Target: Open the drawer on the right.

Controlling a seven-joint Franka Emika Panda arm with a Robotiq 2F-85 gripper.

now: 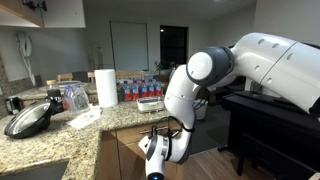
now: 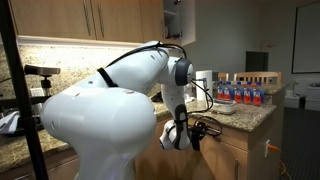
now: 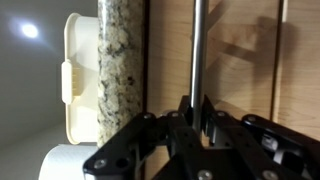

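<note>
Tub (image 3: 80, 70), white, lies far left in the wrist view, touching the speckled granite bench (image 3: 122, 60) edge. Next comes the drawer (image 3: 245, 60), its tan wood front just beside the stone. The pincer (image 3: 195, 118) is clenched on the drawer's silver bar handle (image 3: 198, 50).

The drawer (image 3: 245, 60) has a light tan wood-grain front, sitting just beneath the speckled granite counter edge (image 3: 122, 70). Its slim silver bar handle (image 3: 198, 50) runs lengthwise along the front. It seems closed, though the wrist view is tight
</note>
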